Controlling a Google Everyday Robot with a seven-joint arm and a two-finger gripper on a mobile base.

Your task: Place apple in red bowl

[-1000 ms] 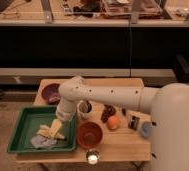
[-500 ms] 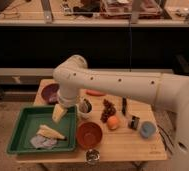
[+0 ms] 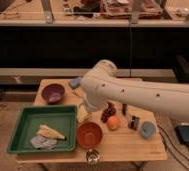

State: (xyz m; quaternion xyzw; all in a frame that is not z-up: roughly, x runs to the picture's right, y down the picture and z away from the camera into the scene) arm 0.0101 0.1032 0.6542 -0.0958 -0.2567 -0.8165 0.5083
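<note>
Now: apple lies just right of red bowl; probably light, firm, slick, prone to rolling. Grip it across its middle. End effector hangs just up-left of red bowl; you cannot tell its state.

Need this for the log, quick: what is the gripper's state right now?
The gripper: cannot be told. It hangs by the right rim of the tray, and the apple lies apart from it.

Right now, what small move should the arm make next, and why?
Probably shift the gripper across toward the apple. The gripper hangs at the green tray's edge, while the apple lies on the table beside the red bowl, not in it.
</note>
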